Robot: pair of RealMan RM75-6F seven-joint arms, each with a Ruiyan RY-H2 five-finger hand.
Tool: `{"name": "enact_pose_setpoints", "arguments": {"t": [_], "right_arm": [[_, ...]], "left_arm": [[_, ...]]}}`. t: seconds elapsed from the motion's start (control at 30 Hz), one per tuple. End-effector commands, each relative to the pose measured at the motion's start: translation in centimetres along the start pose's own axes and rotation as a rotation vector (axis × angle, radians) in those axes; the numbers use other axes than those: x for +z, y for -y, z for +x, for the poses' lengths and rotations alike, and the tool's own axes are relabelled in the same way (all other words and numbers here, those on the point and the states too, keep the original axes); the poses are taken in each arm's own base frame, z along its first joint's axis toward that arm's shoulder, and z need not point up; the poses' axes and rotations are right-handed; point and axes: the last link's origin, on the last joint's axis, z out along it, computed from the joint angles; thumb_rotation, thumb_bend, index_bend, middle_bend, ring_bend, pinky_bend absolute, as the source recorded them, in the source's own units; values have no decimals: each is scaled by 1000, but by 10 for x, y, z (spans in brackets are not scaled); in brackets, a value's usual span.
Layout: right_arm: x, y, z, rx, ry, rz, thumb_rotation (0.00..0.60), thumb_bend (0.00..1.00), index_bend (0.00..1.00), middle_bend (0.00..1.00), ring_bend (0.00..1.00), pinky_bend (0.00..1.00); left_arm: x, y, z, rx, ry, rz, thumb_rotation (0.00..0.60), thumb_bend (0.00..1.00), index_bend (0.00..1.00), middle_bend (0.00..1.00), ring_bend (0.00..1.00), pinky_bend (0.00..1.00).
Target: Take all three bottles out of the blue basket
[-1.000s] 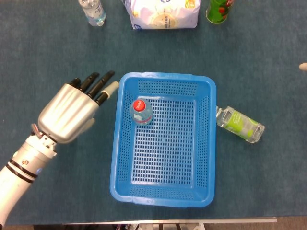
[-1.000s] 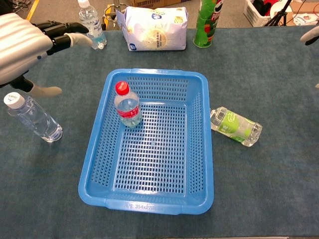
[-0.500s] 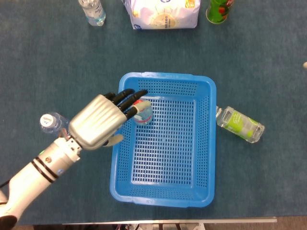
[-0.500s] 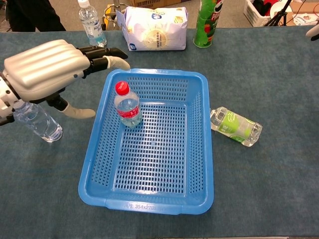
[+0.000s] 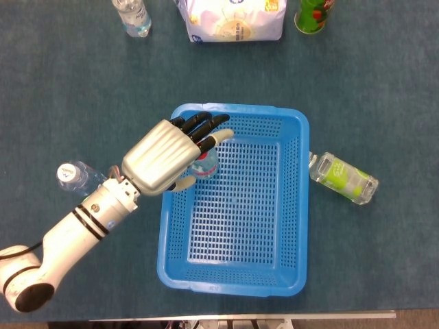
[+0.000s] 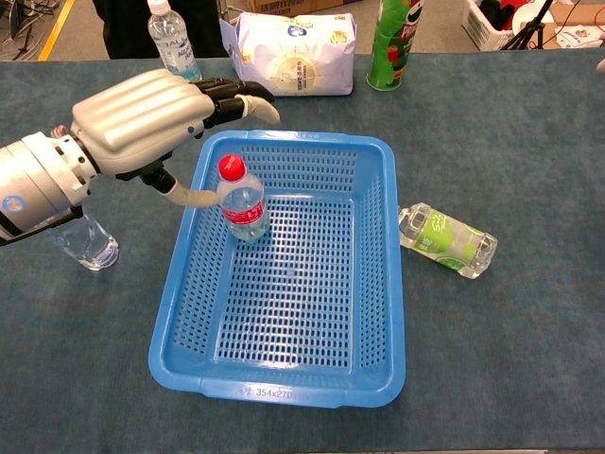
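Note:
A clear bottle with a red cap (image 6: pixel 241 200) stands upright in the back left corner of the blue basket (image 6: pixel 284 392). My left hand (image 6: pixel 151 118) hovers over that corner with its fingers (image 6: pixel 236 93) stretched out above the rim and its thumb beside the bottle. It holds nothing. In the head view the left hand (image 5: pixel 167 156) covers part of the red-capped bottle (image 5: pixel 208 165). A second clear bottle (image 6: pixel 87 244) stands on the table left of the basket (image 5: pixel 236 110). A green-labelled bottle (image 6: pixel 444 240) lies on its side to the right. Only a sliver of my right hand (image 6: pixel 601 65) shows at the frame edge.
Along the back edge stand a water bottle (image 6: pixel 172 43), a white bag (image 6: pixel 291 52) and a green can (image 6: pixel 391 43). The clear bottle on the left (image 5: pixel 73 175) sits close beside my left forearm. The table is covered in dark blue cloth.
My left hand has swung right from beside the basket to over its back left corner, uncovering the clear bottle on the table. My right hand has slipped almost out of view.

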Motion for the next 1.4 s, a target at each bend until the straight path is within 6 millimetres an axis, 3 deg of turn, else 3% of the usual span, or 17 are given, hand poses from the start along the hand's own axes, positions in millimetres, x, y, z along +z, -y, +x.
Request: {"name": "enact_pose_setpoints", "arguments": {"t": [0.03,0.57,1.4], "right_arm": [[-1,-2,-1,4,0,-7,600,0,245,312,314,579],[-7,-7,5,1,-13,-21,600,0,245,315,314,579],[-11,-14,-3,26,7,-40,600,0,245,316,314,579]], "left_arm": [[5,0,-3,-14,8,-4,600,174,179,136,158,450],[25,-11,-13,-69,10,-51,600,174,221,180,164,450],[36,0,-25,-33,67,-36,600,174,337,297,189,450]]}}
